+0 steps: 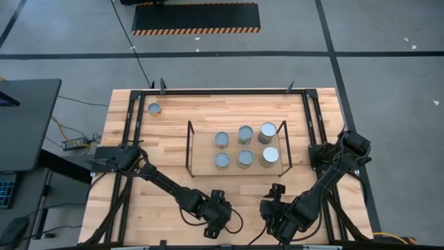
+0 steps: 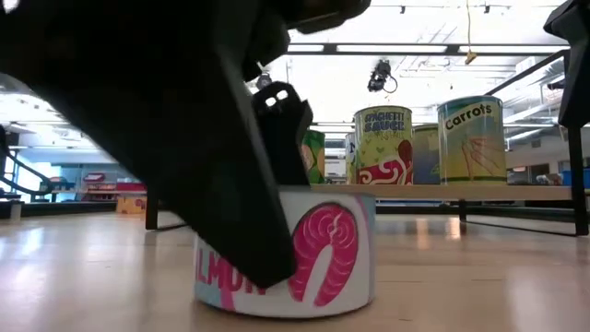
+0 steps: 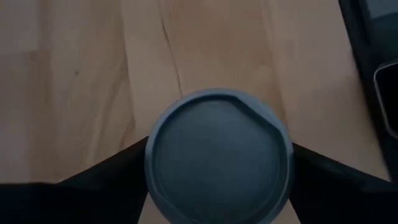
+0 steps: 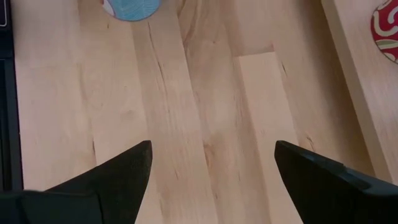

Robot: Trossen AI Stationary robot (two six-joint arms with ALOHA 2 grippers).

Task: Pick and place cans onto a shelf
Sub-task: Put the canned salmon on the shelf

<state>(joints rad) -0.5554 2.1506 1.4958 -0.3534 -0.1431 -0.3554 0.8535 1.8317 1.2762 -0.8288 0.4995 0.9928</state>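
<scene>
Left hand [image 3: 217, 180] flanks round grey-topped salmon can [image 3: 219, 155] on pale wood.

a light wooden table [image 1: 173, 111] is seen on a grey floor [image 1: 388, 69]. a black mat [image 1: 195, 18] with striped edges is laid beyond it. what may be a dark desk [image 1: 28, 121] is partly shown alongside.

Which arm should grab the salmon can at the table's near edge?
Left. The left gripper already straddles the salmon can, a finger on each side. The right gripper hangs open over bare table.
</scene>
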